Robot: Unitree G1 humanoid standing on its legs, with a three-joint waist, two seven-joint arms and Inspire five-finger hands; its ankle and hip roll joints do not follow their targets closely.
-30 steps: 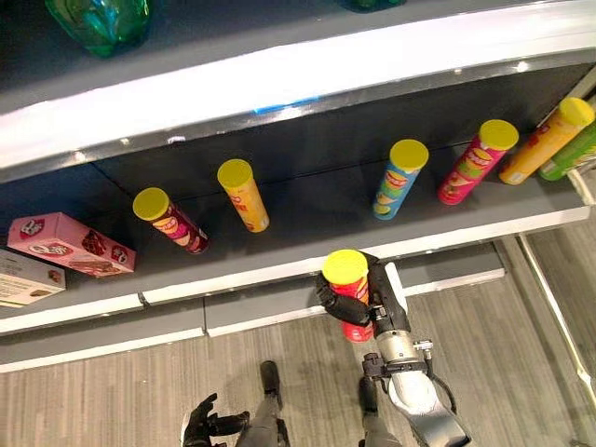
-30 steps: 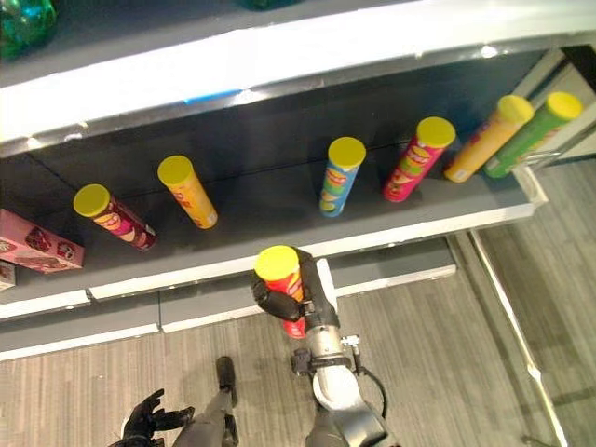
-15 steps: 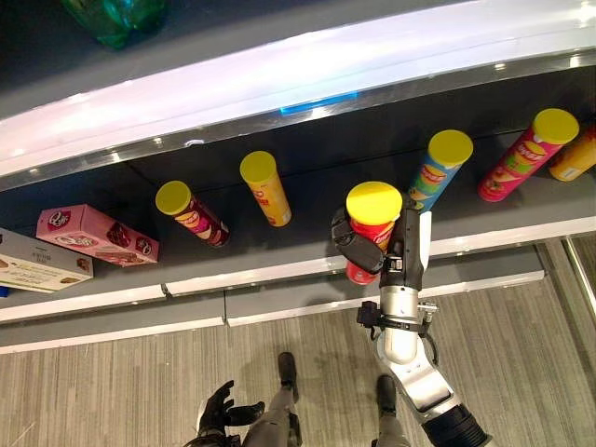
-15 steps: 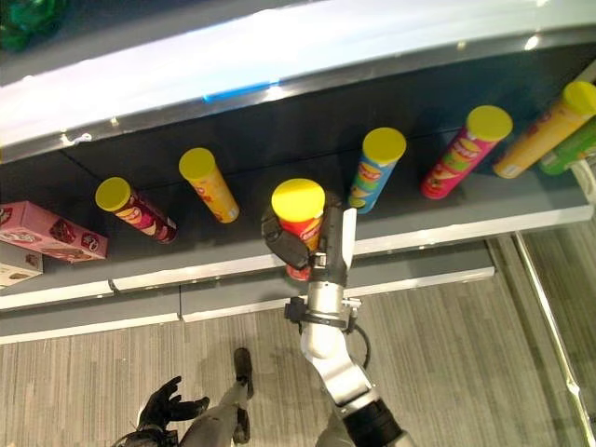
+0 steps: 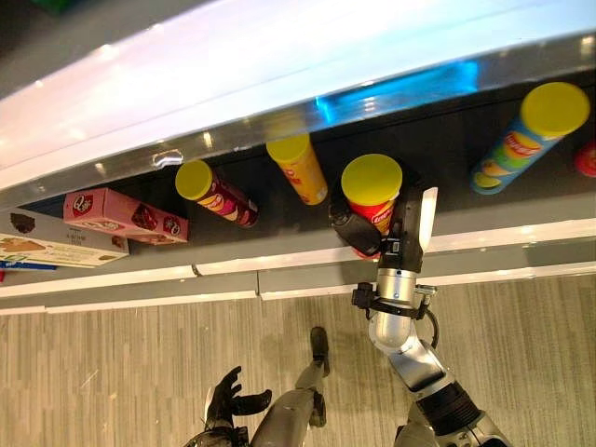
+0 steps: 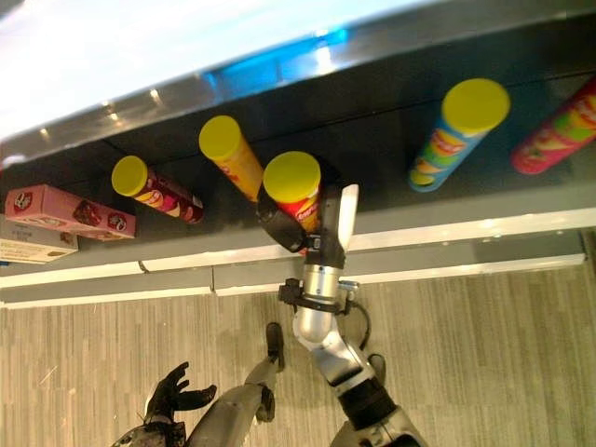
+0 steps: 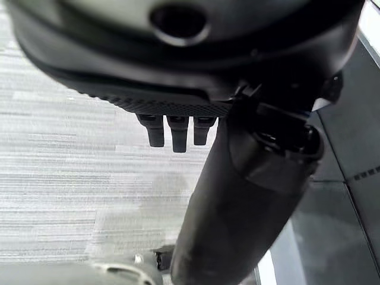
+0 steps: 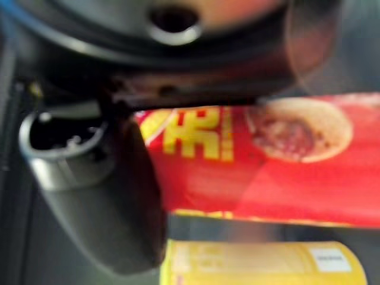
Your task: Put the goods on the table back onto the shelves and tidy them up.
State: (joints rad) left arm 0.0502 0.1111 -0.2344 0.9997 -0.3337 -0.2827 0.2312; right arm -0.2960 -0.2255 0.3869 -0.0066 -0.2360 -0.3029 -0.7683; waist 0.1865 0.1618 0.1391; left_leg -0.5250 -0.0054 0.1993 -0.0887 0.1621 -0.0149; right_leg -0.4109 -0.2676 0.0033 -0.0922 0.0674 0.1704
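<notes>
Red can (image 5: 373, 197) farther in, right hand (image 5: 402, 223) wrapped round.

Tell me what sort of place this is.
Probably a shop aisle or a mock-up of one: a long grey shelf holds a spaced row of yellow-lidded crisp tubes and boxed snacks, and the right hand brings a red tube.

A shop is shown here. Long grey shelves (image 5: 307, 256) are seen, one above the other, with a bright strip along the upper edge. Tall snack cans with yellow lids (image 5: 219, 192) are lined up on the lower shelf with gaps between them. Pink and white snack boxes (image 5: 121, 214) are laid beside them. A grey striped floor (image 5: 112, 372) is seen below.
</notes>
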